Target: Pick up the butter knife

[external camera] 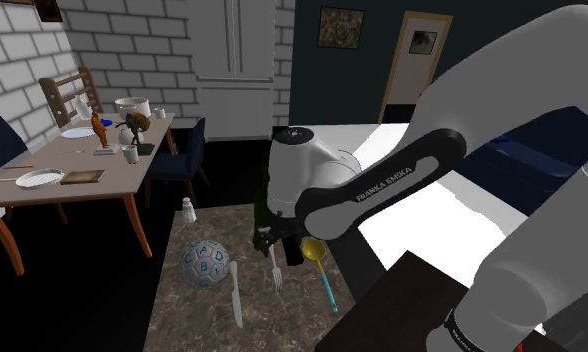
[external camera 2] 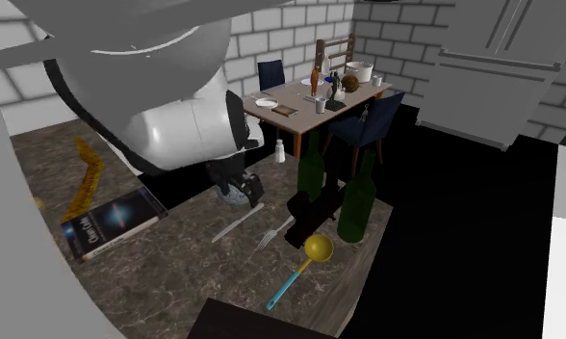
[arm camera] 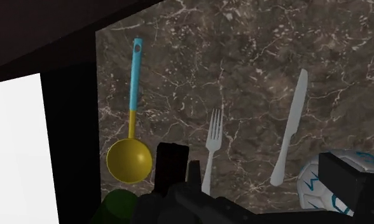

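The butter knife (external camera: 235, 293) is a plain grey blade lying flat on the dark marble counter (external camera: 197, 320). It sits between a patterned ball (external camera: 205, 265) and a grey fork (external camera: 276, 267). In the second exterior view the knife (external camera 2: 238, 222) lies beside the fork (external camera 2: 270, 234). My gripper (external camera: 280, 243) hovers low over the counter's far part, past the fork's handle end. In the wrist view my gripper (arm camera: 256, 175) is open, with its fingers wide apart. Ahead of them, untouched, lie the knife (arm camera: 289, 130) and fork (arm camera: 211, 149).
A yellow ladle (external camera: 315, 252) with a blue handle lies beside the fork. Two green bottles (external camera 2: 312, 164) (external camera 2: 358, 197) stand near the counter's far edge, close to my hand. A salt shaker (external camera: 188, 209) stands farther back, and a book (external camera 2: 113, 221) lies on the counter. A dining table (external camera: 122, 170) stands beyond.
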{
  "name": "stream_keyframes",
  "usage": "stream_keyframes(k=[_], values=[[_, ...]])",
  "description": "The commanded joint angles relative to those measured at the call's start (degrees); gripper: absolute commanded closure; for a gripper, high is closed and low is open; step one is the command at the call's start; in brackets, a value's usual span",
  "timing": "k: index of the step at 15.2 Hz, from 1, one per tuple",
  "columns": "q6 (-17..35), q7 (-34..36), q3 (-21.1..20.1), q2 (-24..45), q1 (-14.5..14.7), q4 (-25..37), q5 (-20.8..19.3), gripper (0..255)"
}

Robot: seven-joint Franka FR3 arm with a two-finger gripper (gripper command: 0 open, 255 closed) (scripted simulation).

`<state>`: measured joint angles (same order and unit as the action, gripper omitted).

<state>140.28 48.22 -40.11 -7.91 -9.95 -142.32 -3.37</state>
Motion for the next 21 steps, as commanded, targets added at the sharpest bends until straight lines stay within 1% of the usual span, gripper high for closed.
stream_keyframes(k=[1, 3, 4, 6, 9, 11, 13, 17, 21], values=[[2.0, 8.2, -2.3, 6.1, -2.0, 2.2, -7.6, 0], [2.5, 17.1, -2.6, 13.0, -2.1, 5.3, -16.6, 0], [2.5, 21.3, -1.8, 16.3, -1.2, 7.1, -20.8, 0], [2.0, 28.3, 0.9, 22.5, 1.8, 10.8, -27.8, 0], [1.0, 36.0, 5.5, 30.5, 6.9, 16.8, -34.8, 0], [0.3, 39.8, 8.2, 35.4, 9.9, 21.1, -38.1, 0], [-0.5, 42.9, 10.6, 40.2, 12.7, 25.5, -40.4, 0], [-2.1, 47.1, 14.6, 49.3, 17.5, 35.1, -43.1, 0], [-1.2, 48.3, 15.6, 51.7, 18.3, 36.4, -44.4, 0]])
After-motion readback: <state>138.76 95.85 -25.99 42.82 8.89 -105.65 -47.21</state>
